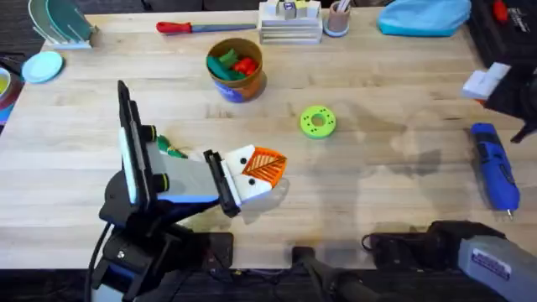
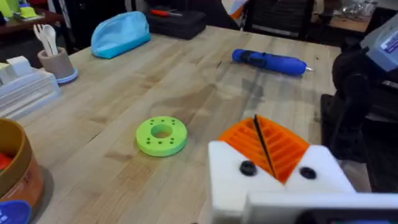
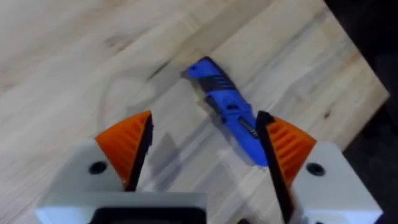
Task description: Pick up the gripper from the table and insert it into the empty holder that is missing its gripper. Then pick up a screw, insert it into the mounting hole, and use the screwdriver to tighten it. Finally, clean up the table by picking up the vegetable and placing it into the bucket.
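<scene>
**A:** How far along is the task?

**B:** The vegetable (image 1: 171, 150), a thin green toy, lies on the table (image 1: 403, 201) just beside the left arm, so the clean-up is not done. The bucket (image 1: 236, 80) stands well apart from it, farther back: a short round tub with a tan-orange wall and a blue band at its base. It has green and red pieces inside.

**A:** And the screw step?

**B:** By the look of it, not begun. The screwdriver (image 1: 190, 27), with its blue body, lies untouched on the right. The small orange block and its holder can't be made out.

**A:** What are the arms holding?

**B:** Nothing. The left gripper (image 1: 267, 168) has its ribbed orange pads pressed together, with only a dark seam between them. It hovers near a green disc (image 2: 161, 135), matte plastic with a ring of small holes. The right gripper (image 3: 205, 134) is spread wide above the glossy blue screwdriver without touching it.

**A:** The surface?

**B:** Pale, smooth, jointed wood.
</scene>
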